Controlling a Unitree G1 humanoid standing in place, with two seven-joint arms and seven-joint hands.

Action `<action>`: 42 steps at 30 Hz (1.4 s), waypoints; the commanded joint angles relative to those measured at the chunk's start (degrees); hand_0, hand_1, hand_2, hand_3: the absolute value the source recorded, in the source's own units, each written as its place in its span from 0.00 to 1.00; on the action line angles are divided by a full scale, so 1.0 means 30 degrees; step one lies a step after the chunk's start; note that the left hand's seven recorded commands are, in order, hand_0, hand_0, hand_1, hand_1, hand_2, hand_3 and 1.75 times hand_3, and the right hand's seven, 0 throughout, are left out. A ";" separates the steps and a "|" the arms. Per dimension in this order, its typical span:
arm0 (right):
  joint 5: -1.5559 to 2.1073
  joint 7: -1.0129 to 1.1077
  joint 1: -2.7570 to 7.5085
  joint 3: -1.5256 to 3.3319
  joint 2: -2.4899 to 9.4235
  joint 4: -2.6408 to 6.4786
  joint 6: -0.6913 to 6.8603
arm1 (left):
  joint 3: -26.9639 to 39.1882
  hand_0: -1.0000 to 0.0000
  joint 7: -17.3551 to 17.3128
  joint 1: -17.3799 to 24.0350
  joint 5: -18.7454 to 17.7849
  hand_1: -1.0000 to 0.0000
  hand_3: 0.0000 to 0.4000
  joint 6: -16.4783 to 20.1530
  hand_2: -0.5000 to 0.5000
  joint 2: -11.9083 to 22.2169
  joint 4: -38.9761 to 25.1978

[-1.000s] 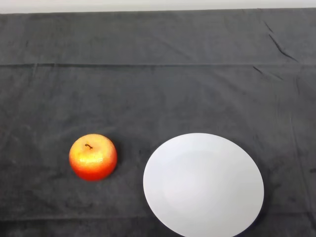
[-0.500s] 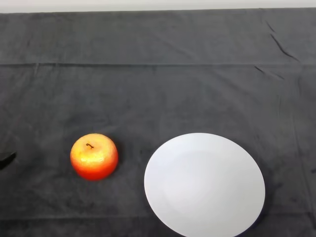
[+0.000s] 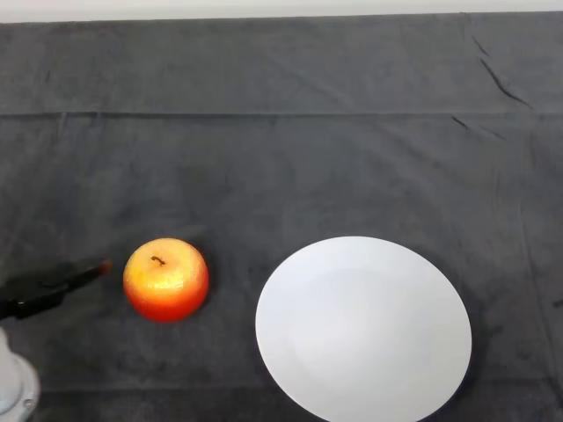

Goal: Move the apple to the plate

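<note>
Reaching step: near the worktop's left edge the robot hand (image 3: 48, 286), fingers straight and empty, must next close round the apple (image 3: 166, 279) beside the bare plate (image 3: 362, 327).

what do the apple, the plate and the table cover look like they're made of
Apple: glossy red-yellow skin with highlights, possibly plastic or wax; cannot tell if real.
Plate: smooth plain white, faint sheen, likely ceramic or melamine.
Cloth: dark grey matte fabric, with creases and a soft nap.
</note>
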 commanded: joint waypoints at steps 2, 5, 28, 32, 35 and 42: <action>0.0564 -0.0122 0.0738 -0.0187 -0.0067 -0.0918 0.0026 | -0.0629 1.00 -0.0097 -0.0557 0.0660 1.00 0.00 0.0169 0.50 -0.0299 -0.0846; 0.0566 -0.0123 0.0739 -0.0186 -0.0067 -0.0920 0.0026 | -0.1409 1.00 -0.0021 -0.1000 0.0736 1.00 0.00 0.0052 0.50 -0.0480 -0.0360; 0.0575 -0.0131 0.0744 -0.0180 -0.0062 -0.0932 0.0029 | -0.4446 1.00 -0.1514 -0.1875 -0.0328 1.00 0.00 0.1187 0.50 0.0239 0.1120; 0.0576 -0.0132 0.0744 -0.0179 -0.0063 -0.0932 0.0029 | -0.4321 1.00 -0.2066 -0.1344 -0.0216 1.00 0.00 0.2403 0.50 0.0768 0.0384; 0.0577 -0.0132 0.0743 -0.0179 -0.0065 -0.0930 0.0029 | -0.4290 1.00 -0.2410 -0.1035 -0.0024 1.00 0.00 0.3261 0.50 0.1076 0.0010; 0.0580 -0.0129 0.0739 -0.0179 -0.0071 -0.0920 0.0030 | -0.4448 1.00 -0.2972 -0.0713 0.0511 1.00 0.00 0.4634 0.50 0.1351 -0.0003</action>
